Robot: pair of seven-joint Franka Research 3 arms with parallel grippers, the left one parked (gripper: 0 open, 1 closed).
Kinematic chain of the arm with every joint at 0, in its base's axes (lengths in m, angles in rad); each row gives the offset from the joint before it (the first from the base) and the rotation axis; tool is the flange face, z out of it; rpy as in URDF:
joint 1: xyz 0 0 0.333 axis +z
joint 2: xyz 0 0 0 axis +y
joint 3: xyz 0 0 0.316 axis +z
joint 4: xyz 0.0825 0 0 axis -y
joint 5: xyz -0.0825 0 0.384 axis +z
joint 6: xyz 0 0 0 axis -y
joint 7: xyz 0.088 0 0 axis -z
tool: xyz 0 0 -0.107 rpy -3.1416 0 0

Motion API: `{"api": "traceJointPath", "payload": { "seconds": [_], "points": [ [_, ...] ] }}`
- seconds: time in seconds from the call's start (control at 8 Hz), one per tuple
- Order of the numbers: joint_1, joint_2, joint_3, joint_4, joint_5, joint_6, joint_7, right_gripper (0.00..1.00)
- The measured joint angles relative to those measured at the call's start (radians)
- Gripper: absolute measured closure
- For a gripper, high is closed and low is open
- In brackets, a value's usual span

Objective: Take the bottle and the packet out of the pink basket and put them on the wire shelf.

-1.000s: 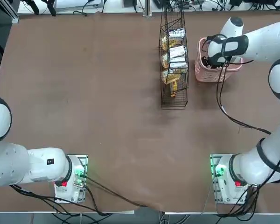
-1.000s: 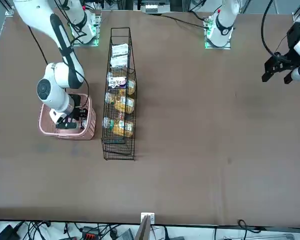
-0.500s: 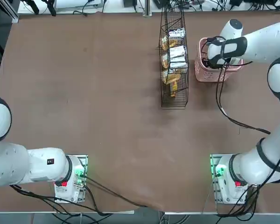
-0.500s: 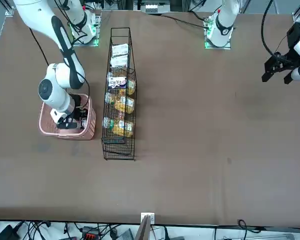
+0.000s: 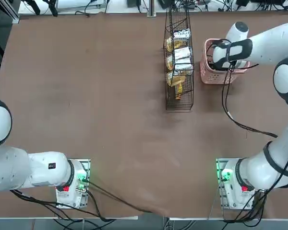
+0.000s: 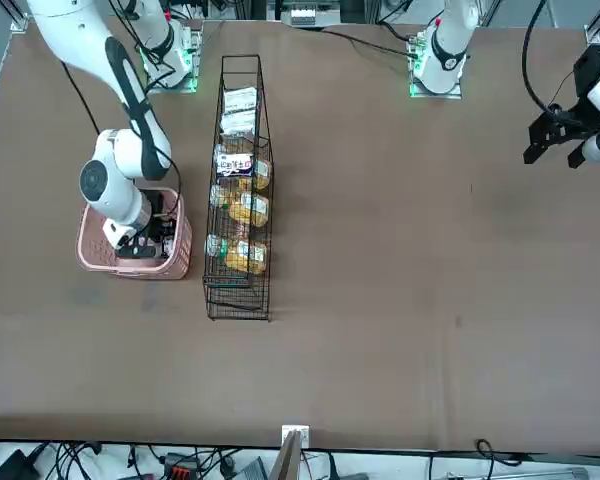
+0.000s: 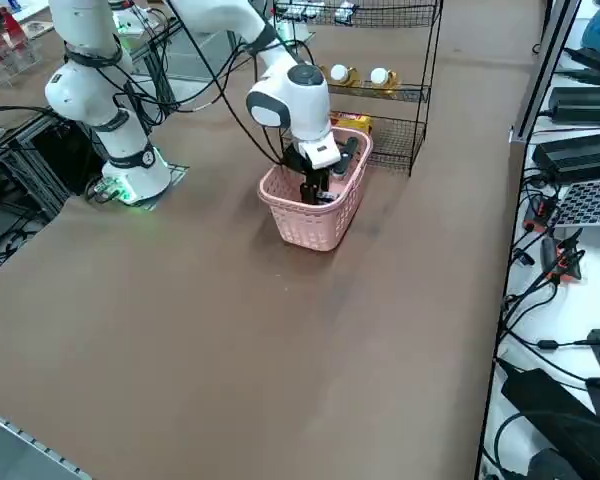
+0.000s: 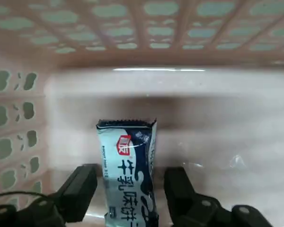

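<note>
**Right gripper inside pink basket, fingers either side of packet**

The brown table point(image 5: 101, 96) carried the black wire shelf point(image 5: 178, 98) standing just beside the pink basket point(image 5: 205, 72), both well short of the far edge from the arm bases. In the right side view the basket point(image 7: 315, 225) stood in front of the shelf point(image 7: 400, 140), whose tiers held white-capped bottles of amber liquid point(image 7: 340, 75). Cables and equipment lay on the surfaces bordering the table.

The right gripper point(image 7: 315, 185) was lowered into the basket, pointing down. The front view showed the arm's wrist covering most of the basket point(image 6: 130, 262); the overhead view likewise hid the basket floor. Neither showed any contents.

Only the wrist view showed the packet point(image 8: 128, 175) clearly. It lay flat on the basket floor, white with dark blue print and a red mark, lengthwise between the two fingers point(image 8: 80, 191). The gripper point(image 8: 130, 194) was parted, a gap visible on each side of the packet, neither finger touching it. The perforated basket wall point(image 8: 132, 28) stood beyond the packet's far end.

The task's bottle could not be found in the basket in any view.
</note>
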Motion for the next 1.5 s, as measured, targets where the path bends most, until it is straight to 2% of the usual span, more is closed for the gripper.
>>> {"api": "traceJointPath", "payload": {
  "seconds": [0.62,0.75,0.88,1.0,1.25,1.5],
  "points": [
    [0.000,0.000,0.000,0.000,0.000,0.002,0.000,0.23],
    [0.000,0.000,0.000,0.000,-0.001,0.003,0.000,0.28],
    [0.000,0.000,0.000,0.000,-0.001,0.003,0.000,0.41],
    [0.000,-0.001,0.000,0.000,-0.001,0.004,0.000,0.48],
    [0.000,-0.013,0.001,0.000,-0.001,0.004,-0.004,0.56],
    [0.000,-0.023,0.001,0.004,-0.001,-0.007,-0.007,0.56]
  ]
}}
